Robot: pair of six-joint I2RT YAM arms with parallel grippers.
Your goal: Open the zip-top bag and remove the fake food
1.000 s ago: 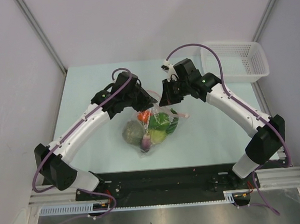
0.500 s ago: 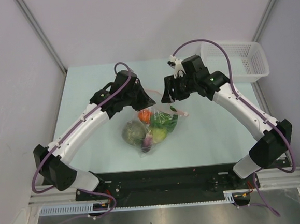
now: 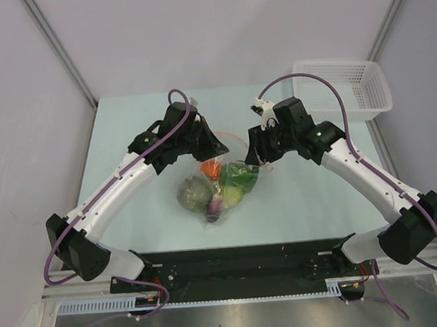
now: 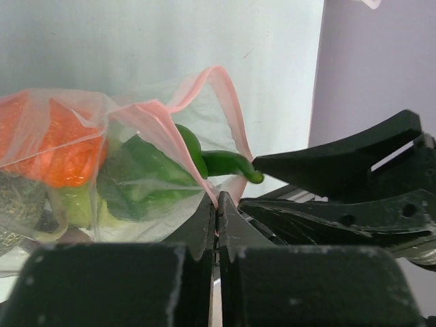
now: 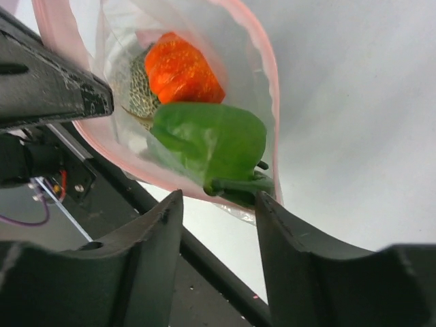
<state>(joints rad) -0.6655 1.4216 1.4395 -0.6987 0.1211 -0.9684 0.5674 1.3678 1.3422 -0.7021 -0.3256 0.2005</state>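
Note:
The clear zip-top bag (image 3: 219, 185) lies mid-table, its pink zip mouth open and lifted at the far end. Inside are fake food pieces: an orange-red ball (image 3: 210, 169), a dark green pepper (image 3: 239, 173), a mottled head (image 3: 193, 192) and a purple eggplant (image 3: 213, 205). My left gripper (image 3: 217, 148) is shut on the bag's pink rim (image 4: 216, 199). My right gripper (image 3: 254, 154) is open, its jaws just outside the bag mouth beside the pepper's stem (image 5: 235, 184). The pepper (image 5: 208, 143) and the ball (image 5: 182, 69) show through the open mouth.
A white mesh basket (image 3: 346, 87) stands at the far right corner. The arms' black base rail (image 3: 234, 264) runs along the near table edge. Grey walls enclose the table on the left, back and right.
My right arm has shifted a little rightward at the bag mouth, its elbow moving out to the right. My left gripper has closed on the rim. The bag mouth has opened wider.

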